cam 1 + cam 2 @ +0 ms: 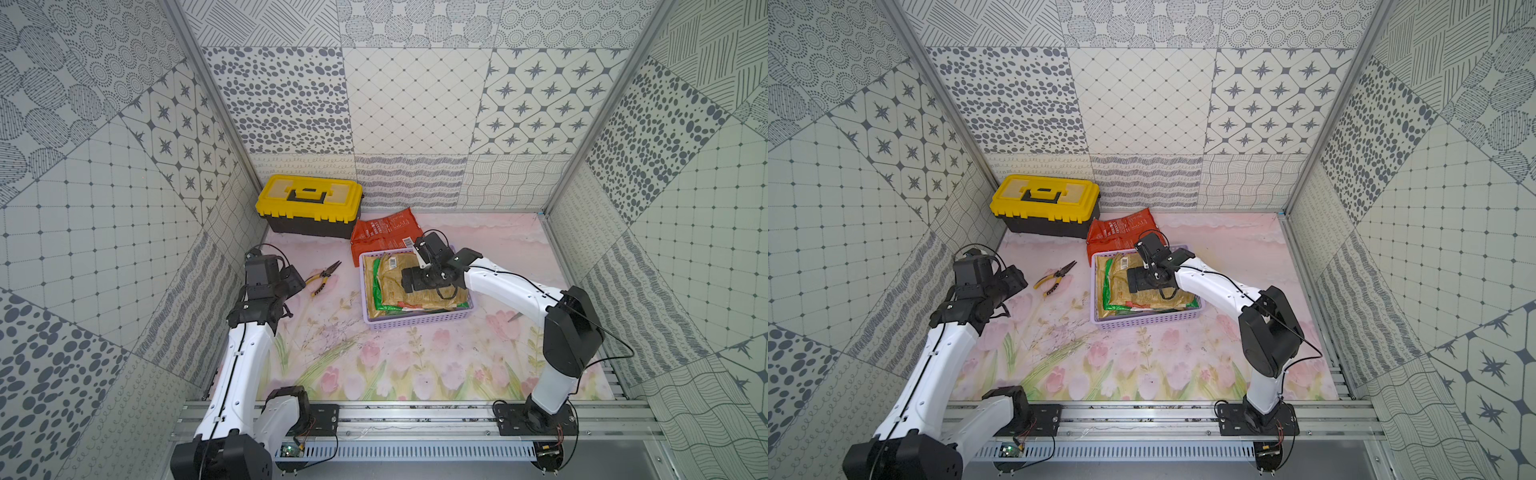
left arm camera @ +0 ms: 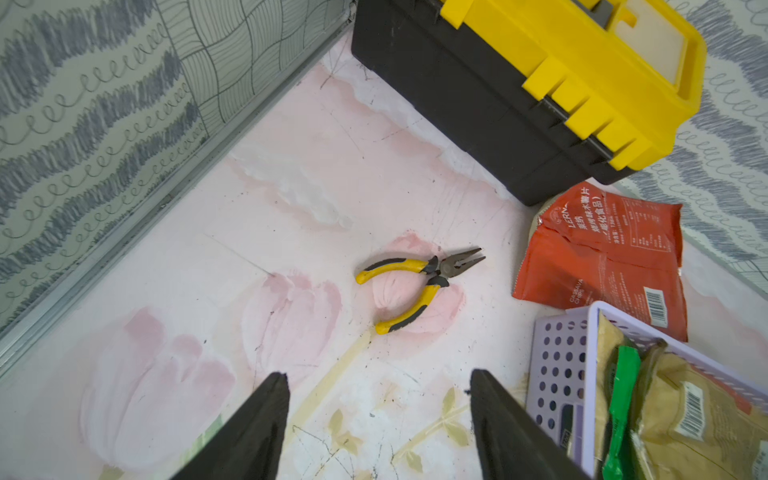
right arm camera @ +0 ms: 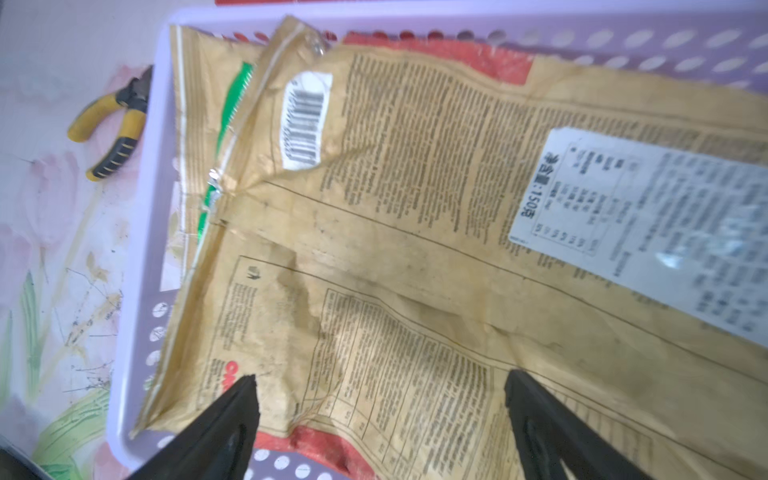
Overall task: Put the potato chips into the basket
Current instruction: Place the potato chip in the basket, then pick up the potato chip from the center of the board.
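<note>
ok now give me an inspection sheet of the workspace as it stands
surface: floral pink mat, scuffed, with dark specks.
job's things: lavender basket holds a tan bag on top, with a green bag showing at its edge; orange-red bag lies outside on the mat at the basket's far side.
clutter: closed yellow-and-black toolbox at the back; pliers on the mat.
grippers: left gripper open, empty, above bare mat near the pliers; right gripper open above the tan bag, holding nothing.
cables: black cable runs along the right arm.
surroundings: patterned wall panels; metal rail in front.
</note>
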Robot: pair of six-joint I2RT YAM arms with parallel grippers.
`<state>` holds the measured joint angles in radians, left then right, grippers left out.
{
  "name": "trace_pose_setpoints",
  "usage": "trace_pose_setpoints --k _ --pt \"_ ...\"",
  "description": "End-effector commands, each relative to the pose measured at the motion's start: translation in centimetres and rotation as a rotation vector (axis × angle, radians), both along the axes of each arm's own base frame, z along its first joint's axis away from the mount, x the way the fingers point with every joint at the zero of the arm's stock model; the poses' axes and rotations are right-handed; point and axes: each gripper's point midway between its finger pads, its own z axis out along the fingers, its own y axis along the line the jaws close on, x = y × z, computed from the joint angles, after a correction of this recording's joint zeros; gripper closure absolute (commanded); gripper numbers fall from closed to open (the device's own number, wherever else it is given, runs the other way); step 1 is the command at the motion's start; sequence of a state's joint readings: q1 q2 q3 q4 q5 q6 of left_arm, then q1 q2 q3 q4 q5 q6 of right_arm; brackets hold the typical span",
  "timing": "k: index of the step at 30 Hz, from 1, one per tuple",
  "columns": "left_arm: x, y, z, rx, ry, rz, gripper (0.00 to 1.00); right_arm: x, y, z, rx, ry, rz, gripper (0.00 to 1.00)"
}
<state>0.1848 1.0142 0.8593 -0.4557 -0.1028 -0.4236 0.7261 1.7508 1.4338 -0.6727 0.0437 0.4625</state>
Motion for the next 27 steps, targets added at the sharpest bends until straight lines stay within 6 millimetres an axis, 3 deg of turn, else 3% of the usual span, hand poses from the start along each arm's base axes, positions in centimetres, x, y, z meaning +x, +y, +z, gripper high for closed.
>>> trace_pose_setpoints --k 1,6,8,11,19,27 --pt "2.5 -3.2 0.6 -0.147 -0.06 -0.133 0.27 1.2 -1.2 4.2 0.03 -0.097 -0.074 0.03" --pt "6.6 -8.1 0.9 -0.277 -0.046 -0.268 0.27 0.8 -1.4 5.3 0.052 -0.114 -0.071 0.03" --pt "8.9 -10.4 0.3 -0.328 -0.012 -0.327 0.27 0.7 -1.4 5.3 0.052 -0.112 -0.063 0.03" --pt "12.3 -11.9 -1.5 -0.374 0.023 -0.348 0.28 0.6 -1.7 5.2 0.036 -0.119 -0.057 0.03" --pt "18.5 -14.3 -7.3 -0.426 0.15 -0.386 0.33 1.1 -3.6 5.5 0.019 -0.14 -0.071 0.03" --pt "21.1 -14.9 -11.3 -0.425 0.229 -0.42 0.38 2.0 -5.0 5.7 -0.037 -0.19 -0.089 0.03"
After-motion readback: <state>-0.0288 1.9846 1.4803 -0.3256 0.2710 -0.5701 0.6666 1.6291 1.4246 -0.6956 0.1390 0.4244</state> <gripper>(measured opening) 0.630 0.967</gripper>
